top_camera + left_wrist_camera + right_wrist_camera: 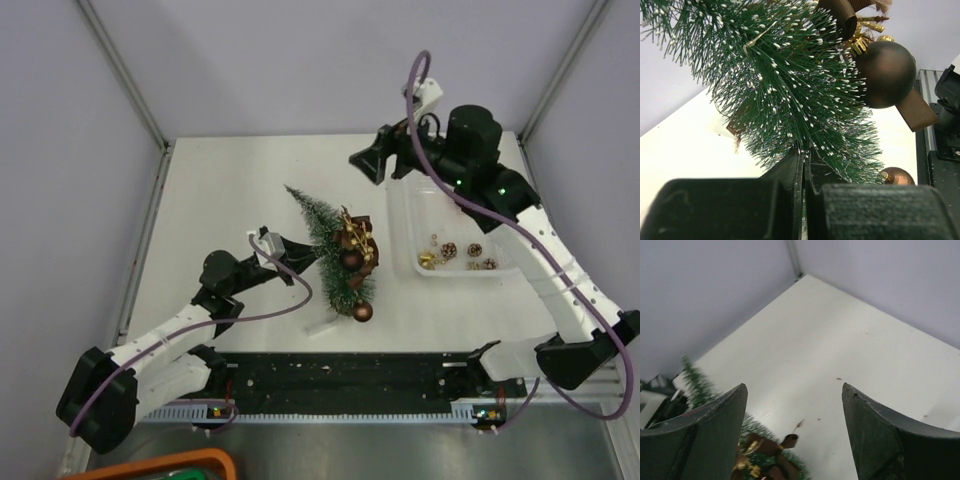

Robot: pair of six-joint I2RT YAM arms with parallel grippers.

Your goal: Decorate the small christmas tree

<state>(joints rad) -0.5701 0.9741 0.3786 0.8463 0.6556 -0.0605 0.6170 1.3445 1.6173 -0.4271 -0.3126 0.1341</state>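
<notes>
The small christmas tree (pixel 325 245) leans on the table's middle, tip toward the back left. It carries brown baubles (pixel 352 259), one low near its base (pixel 362 312), and gold and brown trimmings (pixel 356 233). My left gripper (pixel 306 263) is shut on the tree's bristles from the left; in the left wrist view the jaws (pixel 805 156) pinch green bristles (pixel 790 85) below a large brown bauble (pixel 887 75). My right gripper (pixel 368 162) is open and empty, up over the back of the table. The right wrist view (pixel 795 387) shows the tree (pixel 700 385) below and to the left.
A clear tray (pixel 410 215) with several small gold and brown ornaments (pixel 455 252) stands right of the tree. A small white piece (pixel 322 325) lies in front of the tree. A black rail (pixel 340 380) runs along the near edge. Walls close the back and sides.
</notes>
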